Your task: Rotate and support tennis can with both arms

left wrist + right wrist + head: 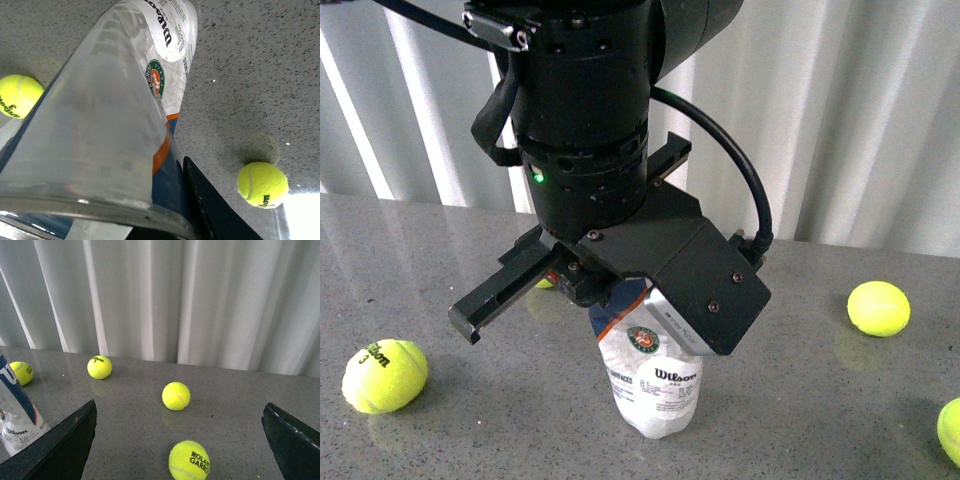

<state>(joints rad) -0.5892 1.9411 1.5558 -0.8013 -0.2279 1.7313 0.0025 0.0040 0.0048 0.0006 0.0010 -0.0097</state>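
Left black boxy gripper (620,300) pinches top of clear plastic Wilson-labelled tennis can (655,385), lower centre of front view, tilted, base on grey speckled table (800,400). Right black gripper (179,412): jaws spread, apart from can.

The tennis can (100,115) is clear glossy plastic, the table (250,75) speckled and polished.

Readable print: two brand names and one number.
In the front view's lower centre, the tennis can (655,385) is showing "Wilson" in black on its white label. At lower left, the yellow ball (384,375) is showing "Wilson" and "3". At the right wrist view's bottom centre, the nearest ball (189,460) is showing "ROLAN GARRO", its last letters curving away.
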